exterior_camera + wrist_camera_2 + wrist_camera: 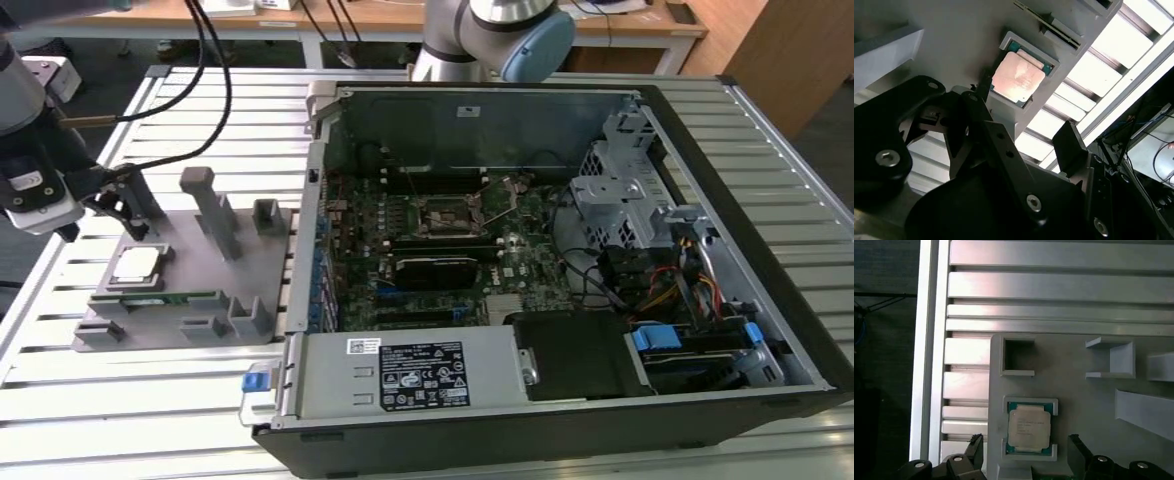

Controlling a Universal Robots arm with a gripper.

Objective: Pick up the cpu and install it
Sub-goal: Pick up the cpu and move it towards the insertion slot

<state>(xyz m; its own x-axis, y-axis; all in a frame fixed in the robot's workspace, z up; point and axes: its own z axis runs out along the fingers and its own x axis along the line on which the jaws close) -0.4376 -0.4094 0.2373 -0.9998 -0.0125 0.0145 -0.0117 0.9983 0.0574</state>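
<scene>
**Open gripper (120,215) hovering over the cpu (139,265) in its holder**

Exterior view: The arm's gripper is hanging above the grey fixture plate (194,275) on the slatted aluminium table (200,120), at the exterior view's left. Its jaws are spread wide and carrying nothing. The cpu is lying flat in a recessed nest just below the fingers, beside a green memory stick (167,298). It is well apart from the open socket (447,215) on the motherboard (534,260) inside the opened computer case.

Second wrist view: The cpu (1018,77) is sitting ahead of the two black fingers (1070,142) and touching neither. Judging from this angle, an off-centre descent could be putting one fingertip onto the nest's raised wall instead of beside the chip.

First wrist view: The cpu (1028,427) is resting square in its frame, with the fingertips (975,446) flanking it on either side. A skewed closure would likely be tilting the chip or wedging it against the corner walls (its thin edges offer little to grip). A weak hold could be letting it slip and drop back crooked.
</scene>
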